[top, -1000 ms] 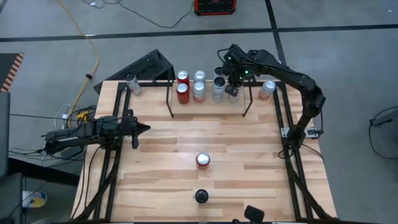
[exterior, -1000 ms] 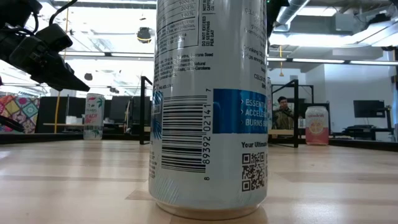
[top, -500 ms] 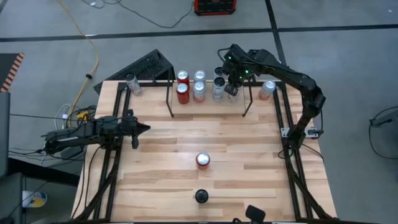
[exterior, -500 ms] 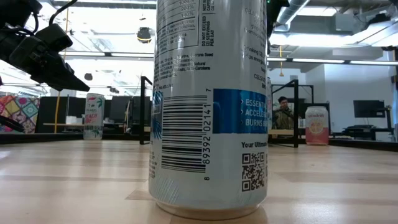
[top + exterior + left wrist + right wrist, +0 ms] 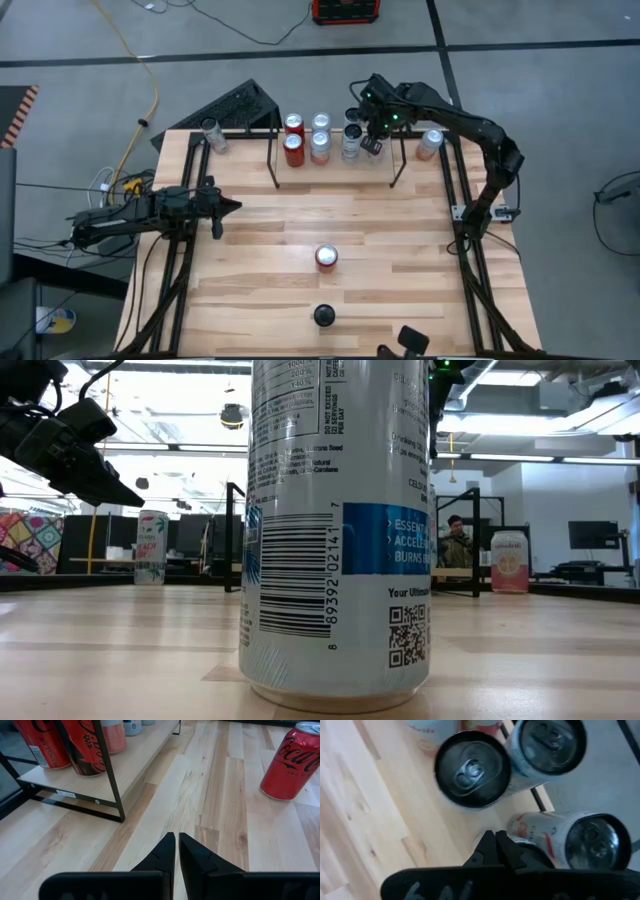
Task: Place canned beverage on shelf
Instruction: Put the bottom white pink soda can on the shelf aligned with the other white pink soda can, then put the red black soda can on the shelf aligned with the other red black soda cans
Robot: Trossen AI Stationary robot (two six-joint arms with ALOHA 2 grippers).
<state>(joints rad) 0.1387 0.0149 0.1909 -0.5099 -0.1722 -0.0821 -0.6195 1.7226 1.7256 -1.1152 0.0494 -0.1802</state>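
The shelf (image 5: pixel 272 165) stands at the table's far edge with several cans upright on it, two of them red (image 5: pixel 293 148). My right gripper (image 5: pixel 370 144) hangs shut over the shelf's right end, pointing steeply down. In its wrist view the shut fingers (image 5: pixel 495 842) show above two dark-topped cans (image 5: pixel 471 769) and next to a white-and-red can (image 5: pixel 570 840); nothing is between them. A red cola can (image 5: pixel 327 257) stands mid-table, and a tall can (image 5: pixel 324 315) stands near the front edge. My left gripper (image 5: pixel 225 207) waits shut at the table's left.
One can (image 5: pixel 210 133) stands at the far left corner outside the shelf, and a pink can (image 5: pixel 430 143) stands at the far right. The tall front can (image 5: pixel 340 530) fills the low view. A person (image 5: pixel 456 540) sits in the room beyond. Bare wood lies between shelf and cola can.
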